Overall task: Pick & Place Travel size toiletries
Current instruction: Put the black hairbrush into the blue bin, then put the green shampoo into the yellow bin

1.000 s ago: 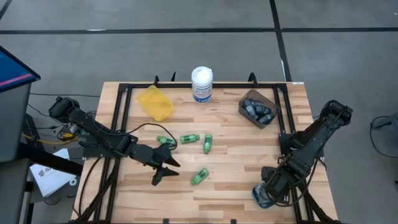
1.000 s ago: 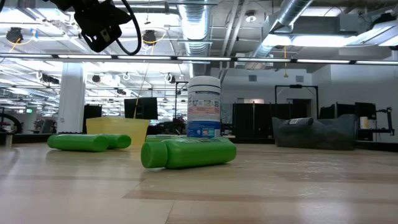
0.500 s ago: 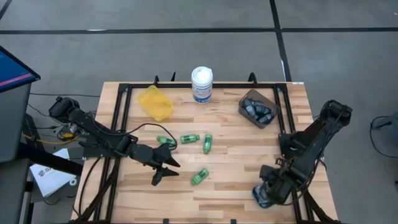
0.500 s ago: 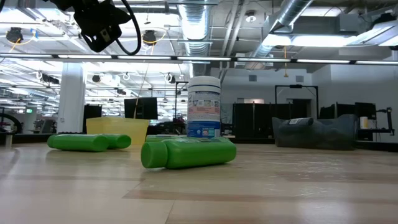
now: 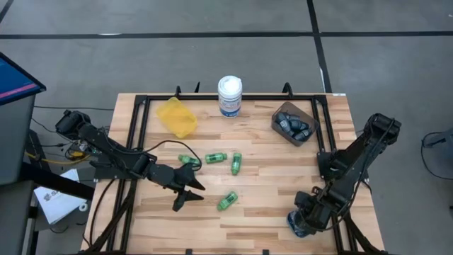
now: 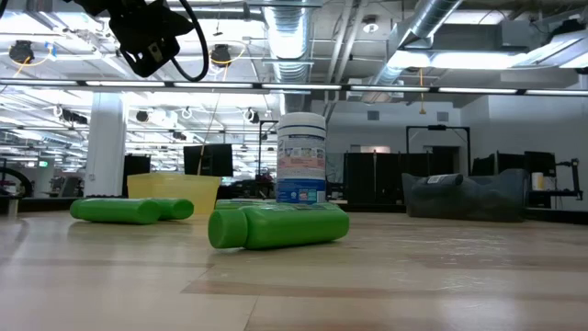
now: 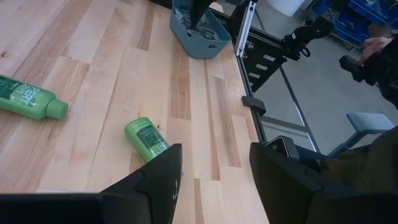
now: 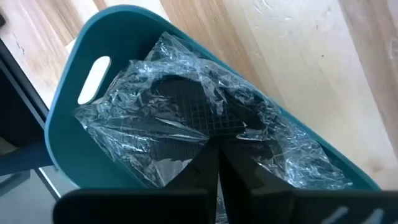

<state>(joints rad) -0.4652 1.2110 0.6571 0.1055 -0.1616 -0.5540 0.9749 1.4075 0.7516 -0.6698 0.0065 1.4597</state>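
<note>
With its jaws pressed together among wrapped discs (image 8: 186, 118) in the teal bin (image 8: 87, 124), the right gripper (image 8: 214, 180) may snag the crinkly wrap; the left gripper (image 5: 185, 190) hangs spread.

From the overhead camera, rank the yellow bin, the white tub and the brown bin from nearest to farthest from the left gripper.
Measured from the left gripper, open over the table's front left:
1. Yellow bin, back left.
2. White tub, back middle.
3. Brown bin, back right.
</note>
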